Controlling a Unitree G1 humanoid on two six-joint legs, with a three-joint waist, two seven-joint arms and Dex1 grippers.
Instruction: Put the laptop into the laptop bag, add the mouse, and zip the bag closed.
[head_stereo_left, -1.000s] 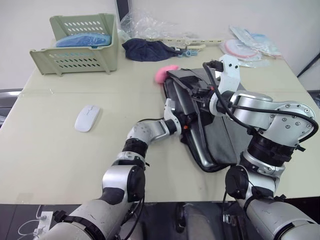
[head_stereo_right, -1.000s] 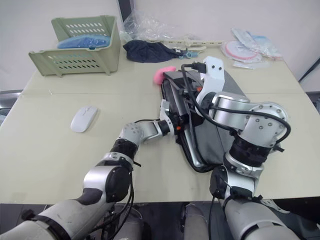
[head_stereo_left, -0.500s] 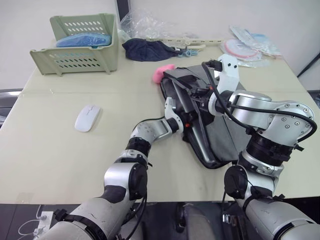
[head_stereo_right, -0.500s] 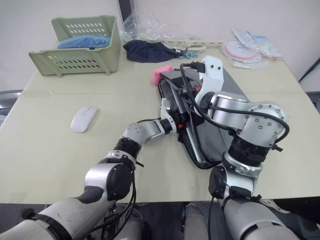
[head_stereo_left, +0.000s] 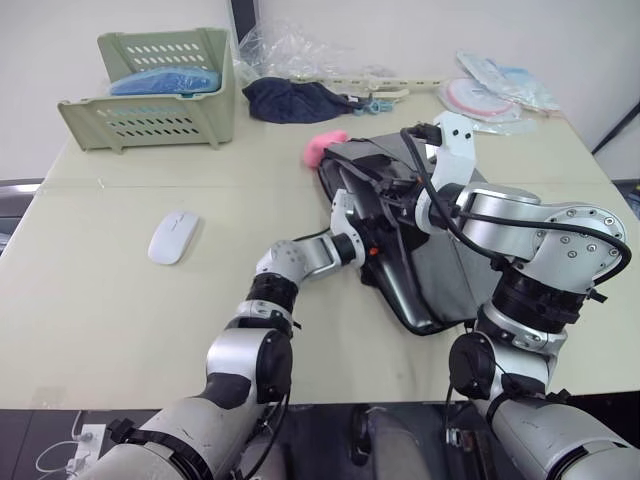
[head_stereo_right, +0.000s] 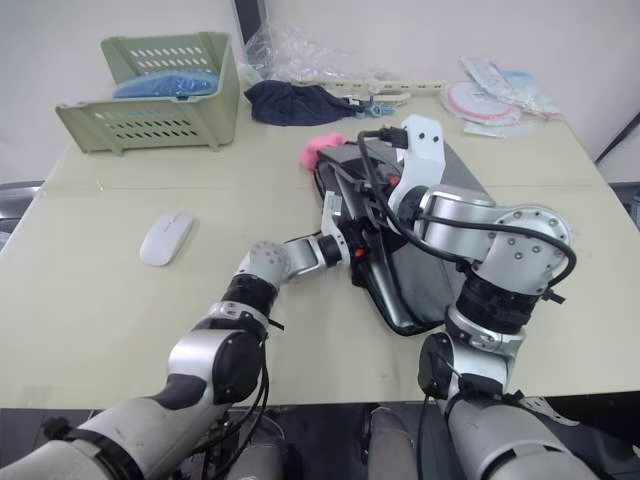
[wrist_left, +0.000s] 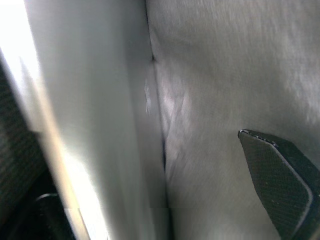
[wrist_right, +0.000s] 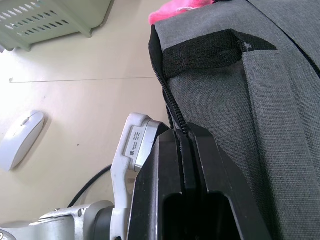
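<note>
The grey laptop bag (head_stereo_left: 440, 250) lies on the beige table (head_stereo_left: 120, 300), its open edge facing the robot's left. The left gripper (head_stereo_left: 372, 240) reaches into that opening; the left wrist view shows one black finger (wrist_left: 280, 187) against the grey lining, and the fingers are wide apart. The silver edge of the laptop (head_stereo_left: 400, 290) shows inside the opening, just below the left gripper. The right gripper (wrist_right: 184, 150) is pinched closed on the bag's zipper edge above it. Well to the left lies the white mouse (head_stereo_left: 172, 236), apart from both grippers. Farther back, a pink plush toy (head_stereo_left: 328, 146) touches the bag's far corner, and a green basket (head_stereo_left: 150, 90) stands at the rear left.
</note>
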